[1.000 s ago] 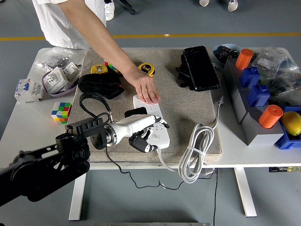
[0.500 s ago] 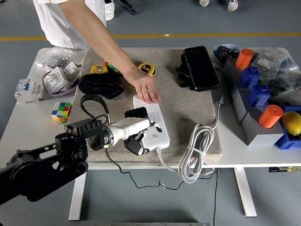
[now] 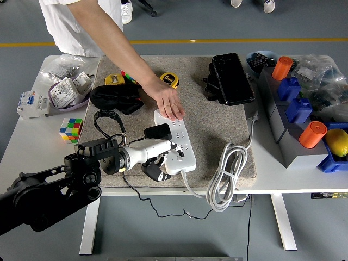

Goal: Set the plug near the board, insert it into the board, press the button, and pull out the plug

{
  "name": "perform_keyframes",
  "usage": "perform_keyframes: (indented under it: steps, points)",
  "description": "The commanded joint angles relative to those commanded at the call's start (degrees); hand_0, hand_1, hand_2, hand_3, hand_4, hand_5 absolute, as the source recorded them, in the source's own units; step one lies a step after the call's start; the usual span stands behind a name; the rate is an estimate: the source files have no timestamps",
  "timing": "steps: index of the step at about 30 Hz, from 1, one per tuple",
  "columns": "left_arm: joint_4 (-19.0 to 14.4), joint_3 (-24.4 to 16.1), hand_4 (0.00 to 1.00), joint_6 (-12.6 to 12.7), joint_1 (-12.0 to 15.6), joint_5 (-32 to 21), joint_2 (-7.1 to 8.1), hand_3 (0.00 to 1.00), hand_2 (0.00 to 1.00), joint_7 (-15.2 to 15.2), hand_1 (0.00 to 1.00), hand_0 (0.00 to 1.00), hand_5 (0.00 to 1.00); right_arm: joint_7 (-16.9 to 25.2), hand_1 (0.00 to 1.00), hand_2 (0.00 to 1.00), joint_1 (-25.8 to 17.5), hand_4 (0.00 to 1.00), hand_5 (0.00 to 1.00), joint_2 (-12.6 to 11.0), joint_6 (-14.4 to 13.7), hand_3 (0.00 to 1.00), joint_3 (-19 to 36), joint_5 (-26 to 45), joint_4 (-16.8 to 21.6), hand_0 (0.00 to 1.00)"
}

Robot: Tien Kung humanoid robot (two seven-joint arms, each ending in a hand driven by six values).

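One hand working: left hand (image 3: pixel 155 155), fingers curled over the power strip's (image 3: pixel 175 142) near end at 6 o'clock on the mat (image 3: pixel 217 122); can't tell if it grips anything. Black plug (image 3: pixel 157 131) sits in the strip just past the fingers, at 12 from the hand, cable (image 3: pixel 106 122) looping off toward 10. Person's hand (image 3: pixel 169 104) pins the strip's far end. Plug prob. light, rigid, snug in socket; grab the body by its sides, not the cord. Rubik's cube (image 3: pixel 71 129) at 9.
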Motion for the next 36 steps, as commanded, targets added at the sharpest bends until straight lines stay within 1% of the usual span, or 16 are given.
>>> perform_keyframes:
  steps: [10, 11, 17, 30, 36]
  points:
    - [1.1, 0.4, 0.769, 0.1, 0.1, 0.2, -0.13, 0.774, 0.135, 0.2, 0.04, 0.056, 0.002, 0.0, 0.66, 0.629, -0.2, 0.997, 0.529, -0.2, 0.0, 0.55, 0.0, -0.4, 0.3, 0.641]
    - [1.2, 0.4, 0.769, 0.1, 0.1, 0.0, -0.13, 0.759, 0.134, 0.2, 0.041, 0.056, 0.002, 0.0, 0.66, 0.629, -0.1, 0.997, 0.528, -0.2, 0.0, 0.55, 0.0, -0.5, 0.3, 0.641]
    - [1.8, 0.9, 0.77, 0.2, -0.1, 0.0, -0.3, 0.752, 0.135, 0.3, 0.04, 0.055, 0.002, 0.0, 0.66, 0.629, 0.0, 0.997, 0.528, -0.1, 0.0, 0.549, 0.4, -0.6, 0.4, 0.64]
    - [2.5, 2.4, 0.769, 0.3, -0.9, -0.3, -0.36, 0.739, 0.135, 0.4, 0.04, 0.055, 0.002, 0.0, 0.66, 0.629, -0.1, 0.997, 0.527, 0.0, -0.1, 0.55, 0.7, -0.8, 0.4, 0.64]
    - [2.5, 2.3, 0.769, 0.4, -1.0, -0.5, -0.4, 0.736, 0.134, 0.2, 0.04, 0.055, 0.002, 0.0, 0.66, 0.629, -0.1, 0.996, 0.528, 0.1, -0.1, 0.549, 1.0, -0.8, 0.4, 0.64]
